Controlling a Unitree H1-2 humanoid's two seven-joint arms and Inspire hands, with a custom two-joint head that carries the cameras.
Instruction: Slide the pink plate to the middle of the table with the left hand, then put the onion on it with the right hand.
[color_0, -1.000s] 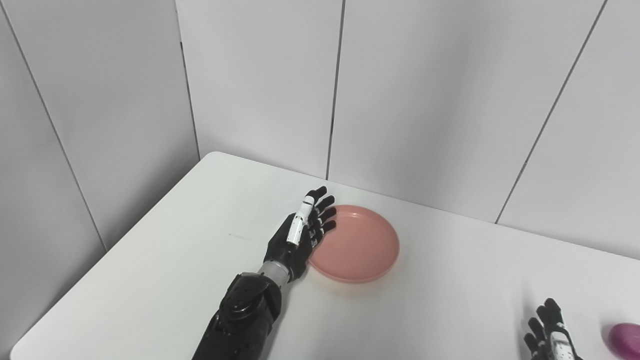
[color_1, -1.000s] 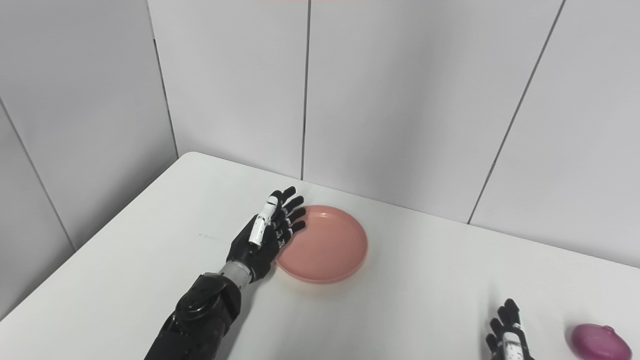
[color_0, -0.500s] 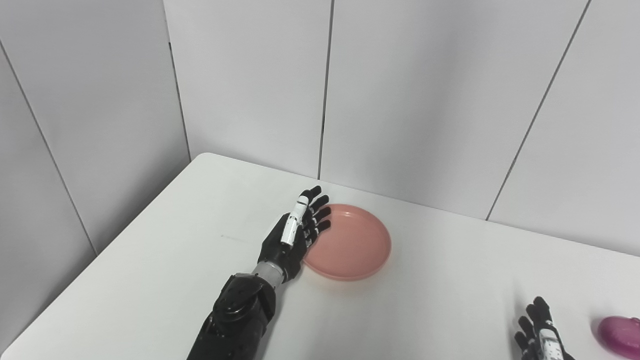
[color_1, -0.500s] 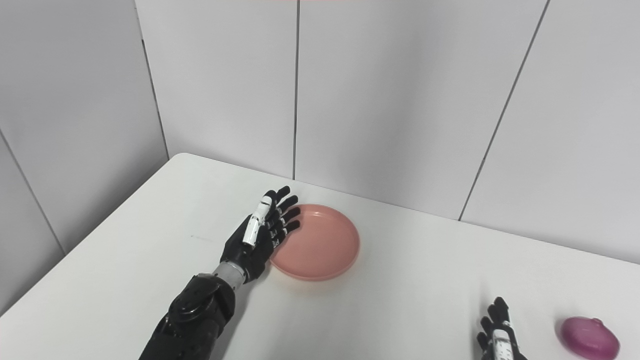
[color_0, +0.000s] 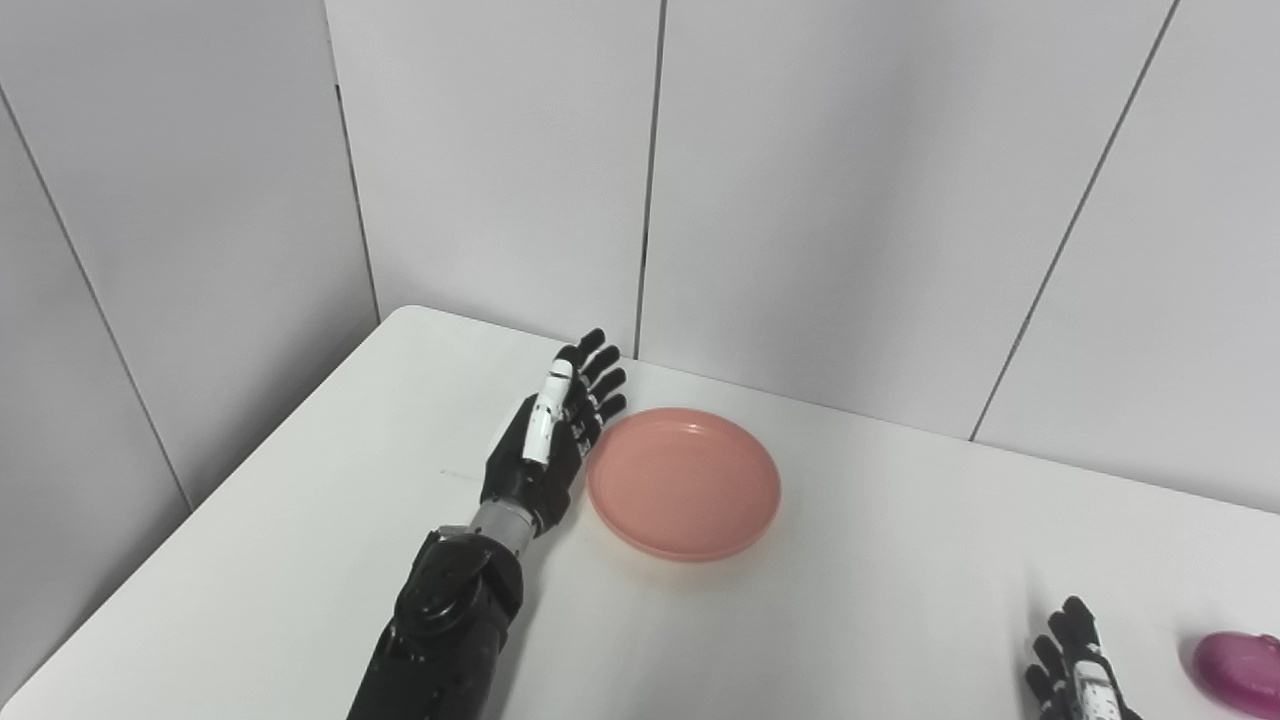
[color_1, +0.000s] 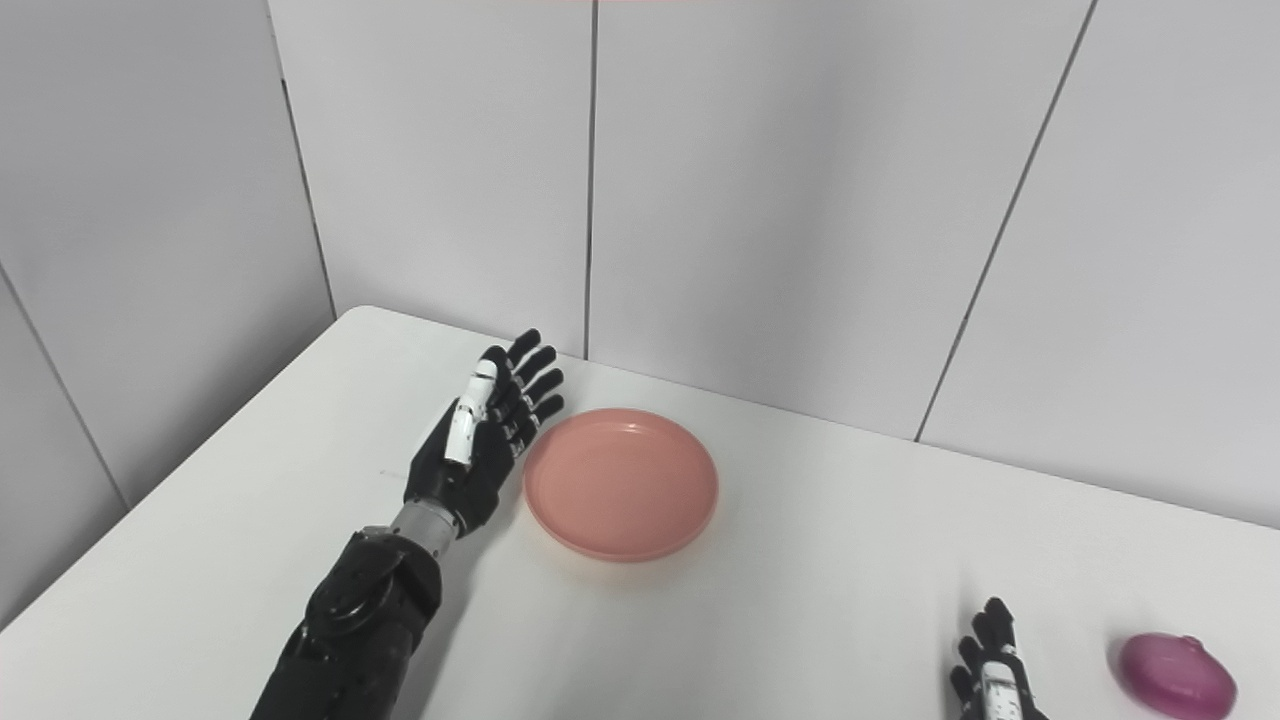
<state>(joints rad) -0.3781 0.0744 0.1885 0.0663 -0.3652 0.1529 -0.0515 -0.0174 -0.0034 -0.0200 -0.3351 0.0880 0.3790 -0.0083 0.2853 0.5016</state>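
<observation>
Since a second ago the left hand (color_0: 545, 440) has drawn back from the round, shallow pink plastic plate (color_0: 684, 483), leaving a slim gap at its left rim; fingers spread, holding nothing. That plate lies empty toward the back of the white table (color_0: 300, 540), with bare tabletop open to its right. At the lower right, a glossy purple onion (color_1: 1176, 675) rests beside the spread right hand (color_1: 990, 670). Grey panelled walls (color_0: 850, 200) enclose the table.
</observation>
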